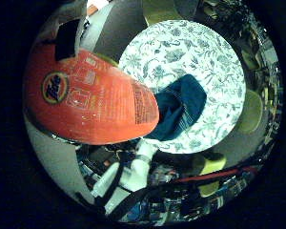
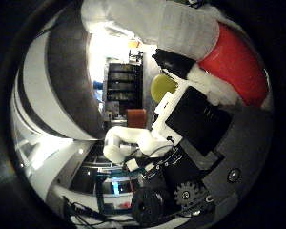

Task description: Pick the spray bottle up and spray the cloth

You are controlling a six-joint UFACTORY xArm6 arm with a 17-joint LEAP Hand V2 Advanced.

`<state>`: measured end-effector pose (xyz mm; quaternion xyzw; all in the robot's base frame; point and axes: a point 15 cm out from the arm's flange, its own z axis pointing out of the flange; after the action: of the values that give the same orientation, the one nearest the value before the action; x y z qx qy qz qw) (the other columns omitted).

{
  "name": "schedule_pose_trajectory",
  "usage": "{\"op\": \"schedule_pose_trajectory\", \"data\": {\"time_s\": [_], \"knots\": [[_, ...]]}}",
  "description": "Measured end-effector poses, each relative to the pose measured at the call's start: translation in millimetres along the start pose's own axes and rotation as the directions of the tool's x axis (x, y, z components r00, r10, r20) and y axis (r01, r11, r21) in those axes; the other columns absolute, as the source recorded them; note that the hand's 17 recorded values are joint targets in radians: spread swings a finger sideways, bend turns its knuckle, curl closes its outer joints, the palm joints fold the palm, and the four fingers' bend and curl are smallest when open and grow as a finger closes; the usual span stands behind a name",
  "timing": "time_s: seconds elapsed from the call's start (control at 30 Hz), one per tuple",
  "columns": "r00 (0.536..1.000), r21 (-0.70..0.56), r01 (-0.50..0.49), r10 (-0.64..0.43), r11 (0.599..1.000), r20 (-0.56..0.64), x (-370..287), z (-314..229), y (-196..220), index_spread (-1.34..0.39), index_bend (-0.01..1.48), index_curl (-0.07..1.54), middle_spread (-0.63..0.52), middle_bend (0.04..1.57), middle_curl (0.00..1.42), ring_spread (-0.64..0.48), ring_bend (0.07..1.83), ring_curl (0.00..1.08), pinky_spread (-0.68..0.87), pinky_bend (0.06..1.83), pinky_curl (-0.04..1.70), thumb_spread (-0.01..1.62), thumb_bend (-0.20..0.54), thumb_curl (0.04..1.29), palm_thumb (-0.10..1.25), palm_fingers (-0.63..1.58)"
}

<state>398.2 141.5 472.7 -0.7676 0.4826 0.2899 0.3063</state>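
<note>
The orange spray bottle (image 1: 86,95) with a printed label fills much of the right little finger side palm view, close against the palm. It hangs well above a round table (image 1: 181,52) with a patterned cover. A dark blue cloth (image 1: 181,107) lies crumpled on that table, near its edge, below the bottle's end. White parts of my right hand (image 1: 129,176) show beside the bottle. In the right thumb side palm view the hand's white and black fingers (image 2: 186,119) curl against the bottle's red-orange body (image 2: 238,62) and its white upper part.
Yellow-green chairs (image 1: 253,110) stand around the round table. In the right thumb side palm view a dark shelf unit (image 2: 122,81) and another yellow-green seat (image 2: 162,88) stand in the room behind. Cluttered furniture rings the table.
</note>
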Motion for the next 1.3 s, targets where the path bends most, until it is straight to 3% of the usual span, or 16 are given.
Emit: {"op": "schedule_pose_trajectory", "data": {"time_s": [0.13,0.43,0.6,0.87,1.3], "knots": [[0.998,0.122,-0.004,-0.002,0.993,0.056,28.1,19.0,-15.3,-0.18,1.16,0.71,-0.07,1.35,0.57,-0.15,1.46,0.58,-0.22,1.03,1.21,0.89,-0.012,0.83,1.10,1.21],[0.991,0.269,-0.003,-0.033,0.963,0.130,82.3,63.9,-25.8,-0.18,1.16,0.72,-0.07,1.35,0.57,-0.15,1.46,0.58,-0.21,1.03,1.21,0.86,-0.014,0.85,1.09,1.21],[0.987,0.353,0.050,-0.100,0.934,0.125,103.3,87.1,-33.2,-0.18,1.16,0.72,-0.07,1.35,0.57,-0.15,1.46,0.58,-0.21,1.03,1.21,0.84,-0.015,0.86,1.10,1.21],[0.984,0.307,0.033,-0.085,0.951,0.158,125.3,137.3,-34.9,-0.18,1.17,0.72,-0.07,1.35,0.57,-0.15,1.47,0.58,-0.21,1.02,1.21,0.82,-0.016,0.87,1.07,1.21],[0.980,0.285,-0.037,-0.022,0.958,0.199,149.5,160.5,-35.0,-0.17,1.16,0.73,-0.06,1.36,0.57,-0.15,1.45,0.57,-0.22,1.02,1.19,0.80,-0.026,0.87,1.02,1.20]]}}
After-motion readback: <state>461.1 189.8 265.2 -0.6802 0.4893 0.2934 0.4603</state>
